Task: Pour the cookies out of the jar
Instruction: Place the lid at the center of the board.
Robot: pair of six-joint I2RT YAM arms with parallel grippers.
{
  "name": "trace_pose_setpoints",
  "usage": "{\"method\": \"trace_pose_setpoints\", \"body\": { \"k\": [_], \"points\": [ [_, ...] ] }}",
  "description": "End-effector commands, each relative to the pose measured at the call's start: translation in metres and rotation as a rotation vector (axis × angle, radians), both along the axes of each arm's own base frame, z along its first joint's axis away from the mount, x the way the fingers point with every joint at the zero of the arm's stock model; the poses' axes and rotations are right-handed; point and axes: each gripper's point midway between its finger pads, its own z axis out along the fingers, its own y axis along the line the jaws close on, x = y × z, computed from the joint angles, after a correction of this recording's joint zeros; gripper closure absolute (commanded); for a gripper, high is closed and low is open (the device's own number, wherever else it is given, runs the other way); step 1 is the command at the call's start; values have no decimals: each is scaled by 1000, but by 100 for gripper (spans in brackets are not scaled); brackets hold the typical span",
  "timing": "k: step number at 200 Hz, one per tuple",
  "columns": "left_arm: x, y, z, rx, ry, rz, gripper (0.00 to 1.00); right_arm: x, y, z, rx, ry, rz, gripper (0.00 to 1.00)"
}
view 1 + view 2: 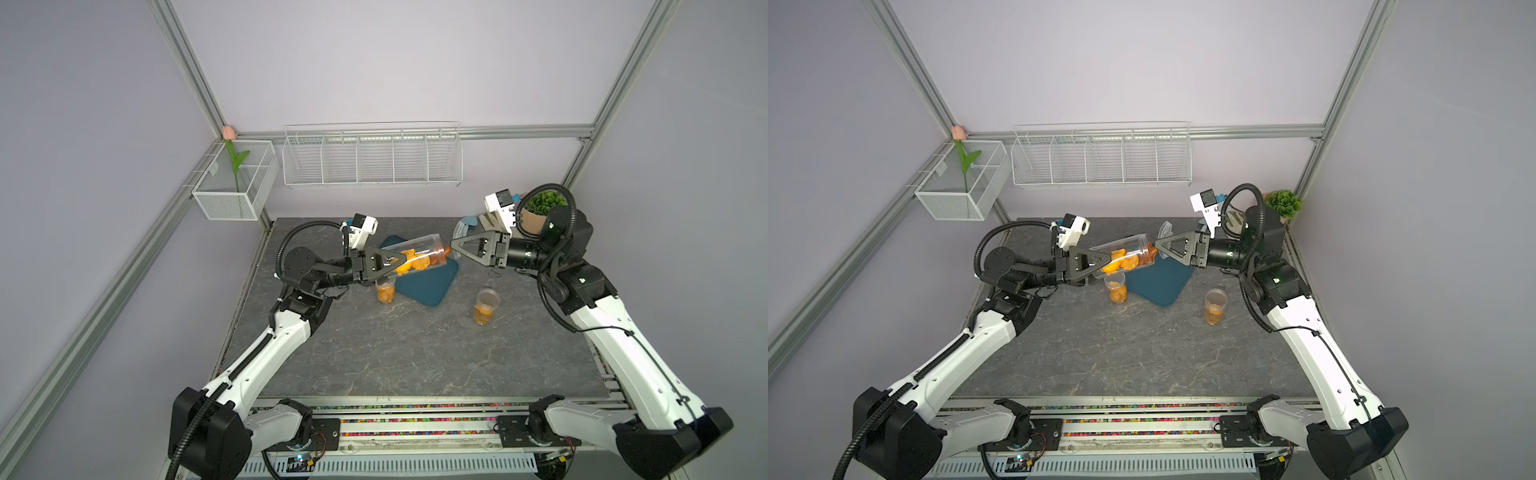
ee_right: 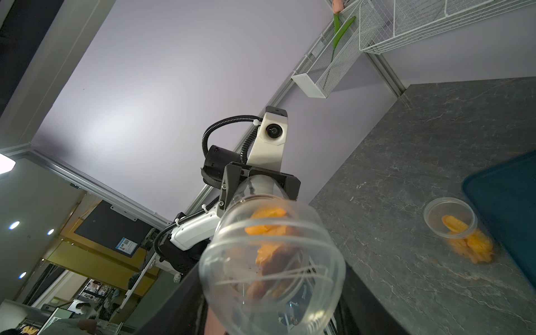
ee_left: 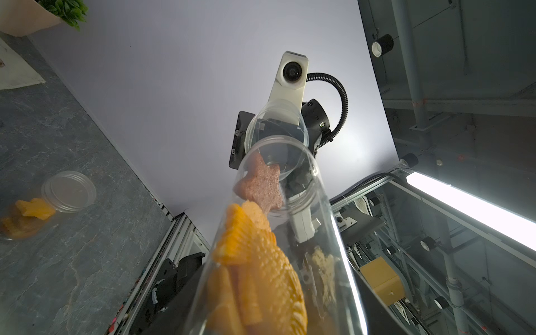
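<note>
Black left end effector [image 1: 398, 262] clamped on clear jar [image 1: 430, 248], held sideways over blue tray [image 1: 432, 291]. Cookies [image 1: 415, 264] sit inside jar, brown star [image 3: 261, 185] nearest mouth. Right end effector [image 1: 453, 244] just beside mouth, pinching clear lid [image 1: 459, 230]. Two cups [image 1: 485, 307] with cookies stand well apart on grey counter [image 1: 395, 353].

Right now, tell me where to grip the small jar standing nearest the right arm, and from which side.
Grip the small jar around its round wall, just below the top rim, coming in level from the right arm's side. It stands upright, apart from the tray, so jaws can straddle it. The right gripper holds a lid, so set that down first.
</note>
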Motion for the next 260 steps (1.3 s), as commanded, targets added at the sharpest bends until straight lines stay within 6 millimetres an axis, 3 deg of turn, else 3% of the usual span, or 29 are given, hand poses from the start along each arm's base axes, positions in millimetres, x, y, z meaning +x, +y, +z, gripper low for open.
{"method": "trace_pose_setpoints", "body": {
  "k": [1, 32, 53, 91, 135, 192, 219, 260],
  "points": [
    [0, 4, 11, -29, -34, 5, 44, 2, -8, 8, 19, 0, -10, 37],
    [1, 5, 11, -25, -29, 8, 44, -1, -25, -8, -33, 44, -45, 37],
    [2, 5, 11, -26, -31, 11, 44, -5, -34, -33, -105, 88, -94, 37],
    [3, 4, 13, -26, -32, 9, 44, -10, -50, -107, -345, 231, -172, 40],
    [5, 3, 12, -23, -27, 8, 44, -32, -31, -182, -559, 331, -50, 37],
    [1, 5, 9, -14, -19, 4, 44, -38, -35, -304, -914, 501, -12, 37],
    [0, 6, 9, -14, -19, 7, 44, -39, -40, -343, -1062, 555, -16, 36],
    [0, 8, 8, -12, -16, 13, 44, -41, -56, -381, -1247, 587, -73, 33]
  ]
}}
